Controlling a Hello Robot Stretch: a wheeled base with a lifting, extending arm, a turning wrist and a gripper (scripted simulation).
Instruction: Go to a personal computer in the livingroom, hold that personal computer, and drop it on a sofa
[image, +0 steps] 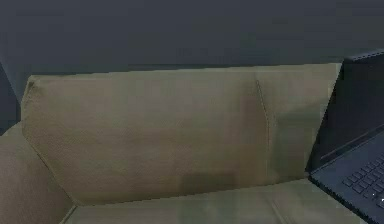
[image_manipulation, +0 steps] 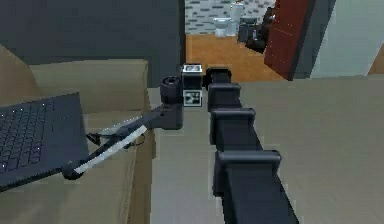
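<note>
An open dark laptop (image: 355, 125) shows at the forward view's right edge, above the seat of a beige sofa (image: 150, 120). In the arm side view the same laptop (image_manipulation: 35, 135) lies at the left, over the sofa (image_manipulation: 105, 80). My arm (image_manipulation: 235, 135) rises from the bottom edge, and the gripper (image_manipulation: 85, 158) reaches left with its thin fingers (image_manipulation: 115, 140) at the laptop's near corner. The laptop hangs tilted above the sofa, so I can tell that the gripper holds it.
A dark wall stands behind the sofa's backrest. Grey floor (image_manipulation: 320, 130) spreads across the arm side view's right. At the back a doorway opens onto an orange floor (image_manipulation: 220, 48) with white fixtures (image_manipulation: 225, 15), beside a brown door (image_manipulation: 295, 35).
</note>
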